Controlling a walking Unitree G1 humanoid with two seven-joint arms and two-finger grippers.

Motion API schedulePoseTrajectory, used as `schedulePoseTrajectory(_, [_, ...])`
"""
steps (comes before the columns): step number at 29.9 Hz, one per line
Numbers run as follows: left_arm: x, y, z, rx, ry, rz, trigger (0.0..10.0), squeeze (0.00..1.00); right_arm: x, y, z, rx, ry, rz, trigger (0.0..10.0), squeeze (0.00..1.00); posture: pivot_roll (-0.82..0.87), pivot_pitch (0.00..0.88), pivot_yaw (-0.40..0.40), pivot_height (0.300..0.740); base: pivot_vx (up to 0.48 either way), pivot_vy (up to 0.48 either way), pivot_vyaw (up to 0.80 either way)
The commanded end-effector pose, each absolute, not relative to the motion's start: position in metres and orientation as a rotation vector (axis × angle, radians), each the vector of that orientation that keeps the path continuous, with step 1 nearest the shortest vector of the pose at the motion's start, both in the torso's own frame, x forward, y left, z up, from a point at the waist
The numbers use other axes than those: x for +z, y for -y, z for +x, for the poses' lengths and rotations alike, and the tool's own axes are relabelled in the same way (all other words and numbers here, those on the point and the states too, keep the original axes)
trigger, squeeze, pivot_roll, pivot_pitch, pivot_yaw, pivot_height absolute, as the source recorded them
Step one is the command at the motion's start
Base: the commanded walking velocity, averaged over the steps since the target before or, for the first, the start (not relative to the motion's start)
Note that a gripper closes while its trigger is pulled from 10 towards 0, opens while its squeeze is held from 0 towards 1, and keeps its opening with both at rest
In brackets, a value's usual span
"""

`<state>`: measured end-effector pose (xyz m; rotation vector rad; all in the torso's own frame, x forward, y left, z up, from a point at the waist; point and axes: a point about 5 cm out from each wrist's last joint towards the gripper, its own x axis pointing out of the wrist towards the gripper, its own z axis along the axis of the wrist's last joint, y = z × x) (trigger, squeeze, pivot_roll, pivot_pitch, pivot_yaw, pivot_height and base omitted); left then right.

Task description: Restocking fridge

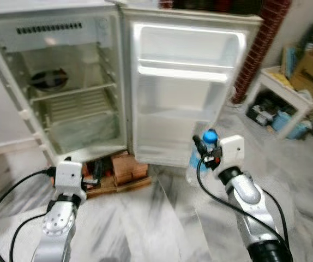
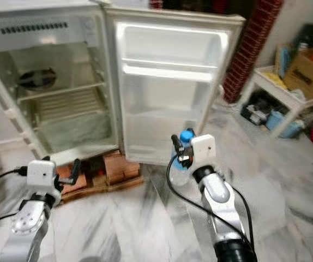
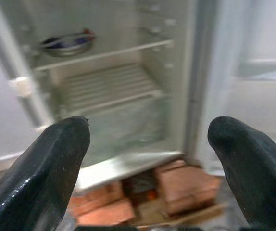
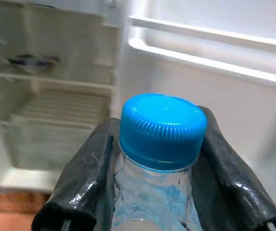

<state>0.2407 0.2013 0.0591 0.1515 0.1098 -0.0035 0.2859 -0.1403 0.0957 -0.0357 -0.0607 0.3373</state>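
A small white fridge (image 1: 69, 93) stands open in front of me, its door (image 1: 184, 93) swung out to the right with bare door shelves. A clear water bottle (image 1: 200, 158) with a blue cap (image 4: 163, 127) is upright in my right gripper (image 1: 205, 150), which is shut on its neck, just in front of the door's lower part. My left gripper (image 1: 88, 174) is open and holds nothing, low in front of the fridge's bottom edge. Its fingers (image 3: 46, 173) frame the fridge's lower compartment. A dark bowl (image 1: 48, 79) sits on the upper wire shelf.
The fridge rests on red bricks (image 1: 126, 166) and a wooden board on the marble floor (image 1: 162, 224). A white low table (image 1: 293, 98) with a cardboard box and clutter stands at the right. A brick pillar (image 1: 257, 49) rises behind the door.
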Motion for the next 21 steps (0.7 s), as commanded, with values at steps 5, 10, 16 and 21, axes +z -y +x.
schedulePoseTrajectory(5, [0.0600, -0.1999, 0.2435, -0.011, -0.111, 0.156, 10.0, 0.00, 0.1029, 0.1396, 0.2914, 0.333, 0.084, -0.027, 10.0, 0.00, 0.06, 0.000, -0.093, 0.740, 0.480, 0.000, 0.00])
schedulePoseTrajectory(10, [0.0588, -0.1985, 0.2424, -0.011, -0.116, 0.158, 10.0, 0.00, 0.1008, 0.1388, 0.2898, 0.331, 0.074, -0.037, 10.0, 0.00, 0.06, 0.017, -0.097, 0.740, 0.480, 0.000, 0.00])
schedulePoseTrajectory(16, [0.0597, -0.1973, 0.2424, -0.014, -0.111, 0.141, 10.0, 0.00, 0.0983, 0.1392, 0.2902, 0.317, 0.057, -0.058, 10.0, 0.00, 0.06, 0.045, -0.100, 0.740, 0.115, 0.000, 0.00])
schedulePoseTrajectory(21, [0.0581, -0.1983, 0.2401, -0.027, -0.119, 0.159, 10.0, 0.00, 0.0944, 0.1443, 0.2932, 0.265, 0.032, -0.114, 10.0, 0.00, 0.05, 0.058, -0.106, 0.740, 0.000, 0.000, 0.00])
